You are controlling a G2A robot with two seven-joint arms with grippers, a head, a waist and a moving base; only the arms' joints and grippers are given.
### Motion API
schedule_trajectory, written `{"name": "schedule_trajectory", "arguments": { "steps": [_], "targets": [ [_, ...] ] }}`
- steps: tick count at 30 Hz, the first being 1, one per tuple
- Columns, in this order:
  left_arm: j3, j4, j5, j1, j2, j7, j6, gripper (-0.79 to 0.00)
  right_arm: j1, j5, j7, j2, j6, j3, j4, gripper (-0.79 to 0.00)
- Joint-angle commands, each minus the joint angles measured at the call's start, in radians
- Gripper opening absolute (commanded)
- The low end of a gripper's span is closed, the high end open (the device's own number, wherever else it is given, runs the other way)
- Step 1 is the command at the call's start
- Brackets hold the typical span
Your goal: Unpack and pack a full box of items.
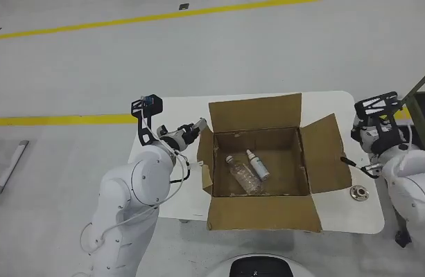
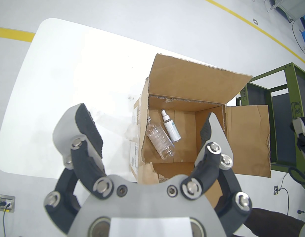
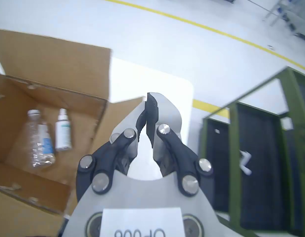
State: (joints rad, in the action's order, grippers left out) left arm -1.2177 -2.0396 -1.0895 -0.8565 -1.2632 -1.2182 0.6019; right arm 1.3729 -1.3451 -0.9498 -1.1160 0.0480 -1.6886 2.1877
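The cardboard box (image 1: pixel 257 137) is seen standing open on the white table (image 1: pixel 181 111), with all 4 flaps folded outward. Its near flap (image 1: pixel 264 213) hangs toward the robot, over the table's front edge. On the box floor 2 items are found lying on their sides, close together in the left half: a clear plastic bottle (image 1: pixel 243 176), and just beside it on the right a smaller white spray bottle (image 1: pixel 258 165). Both caps are pointed toward the far wall.

The left gripper (image 2: pixel 146 115) is held above the table just beside the box's left flap (image 1: pixel 206 149), near the far left corner. Its jaws are spread wide and nothing is held between them. That left flap is seen to be torn along its edge.

The right gripper (image 3: pixel 147 110) is held beyond the outer edge of the right flap (image 1: pixel 328 154), over the right end of the table. Its jaws are pressed together at the tips and nothing is gripped.

A small round metal piece (image 1: pixel 359 192) is seen on the table near the right front corner, apart from the box.

Farther off, the far flap (image 1: pixel 256 112) is tilted up and away. A green cart (image 3: pixel 233 161) is parked past the table's right end, and 2 yellow lines (image 1: pixel 59 119) are painted across the floor.
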Motion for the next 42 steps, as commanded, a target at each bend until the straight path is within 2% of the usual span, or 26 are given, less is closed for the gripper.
{"name": "schedule_trajectory", "arguments": {
  "steps": [1, 5, 9, 12, 15, 19, 21, 26, 27, 28, 29, 34, 42],
  "targets": [
    [0.0, 0.0, 0.0, 0.0, 0.0, 0.0, 0.0, 0.0, 0.048, -0.023, -0.081, 0.003, -0.004, -0.063, 0.013, -0.785],
    [0.0, 0.0, 0.0, 0.0, 0.0, 0.0, 0.0, 0.0, 0.163, 0.026, -0.197, 0.003, -0.018, -0.176, -0.004, -0.785],
    [0.0, 0.0, 0.0, 0.0, 0.0, 0.0, 0.0, 0.0, 0.27, 0.141, -0.258, -0.004, -0.026, -0.212, -0.056, -0.785],
    [0.0, 0.0, 0.0, 0.0, 0.0, 0.0, 0.0, 0.0, 0.308, 0.198, -0.264, -0.007, -0.045, -0.199, -0.109, -0.594],
    [0.0, 0.0, 0.0, 0.0, 0.0, 0.0, 0.0, 0.0, 0.304, 0.237, -0.238, -0.009, -0.054, -0.175, -0.164, -0.511],
    [0.0, 0.0, 0.0, 0.0, 0.0, 0.0, 0.0, 0.0, 0.275, 0.274, -0.202, -0.01, -0.073, -0.144, -0.226, -0.468],
    [0.0, 0.0, 0.0, 0.0, 0.0, 0.0, 0.0, 0.0, 0.252, 0.263, -0.195, -0.009, -0.073, -0.126, -0.24, -0.419],
    [0.0, 0.0, 0.0, 0.0, 0.0, 0.0, 0.0, 0.0, 0.161, 0.204, -0.225, -0.005, -0.109, -0.042, -0.272, -0.403],
    [0.0, 0.0, 0.0, 0.0, 0.0, 0.0, 0.0, 0.0, 0.143, 0.192, -0.24, -0.004, -0.111, -0.027, -0.291, -0.357],
    [0.0, 0.0, 0.0, 0.0, 0.0, 0.0, 0.0, 0.0, 0.123, 0.186, -0.271, -0.003, -0.114, -0.013, -0.312, -0.222],
    [0.0, 0.0, 0.0, 0.0, 0.0, 0.0, 0.0, 0.0, 0.101, 0.18, -0.3, -0.002, -0.122, 0.0, -0.327, 0.0],
    [0.0, 0.0, 0.0, 0.0, 0.0, 0.0, 0.0, 0.0, 0.029, 0.15, -0.398, 0.002, -0.136, 0.043, -0.353, 0.0],
    [0.0, 0.0, 0.0, 0.0, 0.0, 0.0, 0.0, 0.0, 0.029, 0.15, -0.398, 0.002, -0.136, 0.043, -0.353, 0.0]
  ]
}}
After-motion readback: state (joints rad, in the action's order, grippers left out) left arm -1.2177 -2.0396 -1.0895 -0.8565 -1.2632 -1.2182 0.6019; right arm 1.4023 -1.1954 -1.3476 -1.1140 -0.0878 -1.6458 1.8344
